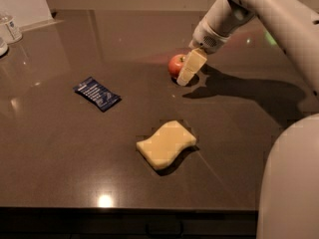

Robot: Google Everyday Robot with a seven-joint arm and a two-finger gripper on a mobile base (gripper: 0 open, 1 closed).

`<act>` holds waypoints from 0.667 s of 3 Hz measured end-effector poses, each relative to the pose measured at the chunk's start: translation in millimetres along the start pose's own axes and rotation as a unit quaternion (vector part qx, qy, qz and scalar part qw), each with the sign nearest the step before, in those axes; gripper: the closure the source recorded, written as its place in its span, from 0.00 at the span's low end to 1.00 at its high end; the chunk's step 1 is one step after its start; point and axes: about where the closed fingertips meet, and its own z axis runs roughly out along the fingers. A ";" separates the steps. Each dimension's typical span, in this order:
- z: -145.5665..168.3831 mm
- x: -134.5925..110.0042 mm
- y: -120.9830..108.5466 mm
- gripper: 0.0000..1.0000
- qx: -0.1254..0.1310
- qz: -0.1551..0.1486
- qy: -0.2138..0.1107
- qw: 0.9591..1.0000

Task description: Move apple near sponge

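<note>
Now the hand [188, 71] sits low against the right side of the apple [175, 64], on the far side of the table [60, 143], a little right of the middle; whether it is open or closed, I cannot tell. Well apart, near the front edge, lies the sponge [166, 144], with a blue packet [97, 93] toward the left edge.

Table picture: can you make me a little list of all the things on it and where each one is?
table: dark and shiny
apple: red, sitting on the far side, right of the middle
gripper: down low, right against the apple's right side
sponge: pale yellow, flat, near the front, apart from the apple
packet: dark blue, lying on the left
job: apple not yet beside the sponge
</note>
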 end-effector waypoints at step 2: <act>-2.7 -6.4 8.3 0.49 -0.008 -0.002 -0.008 1.000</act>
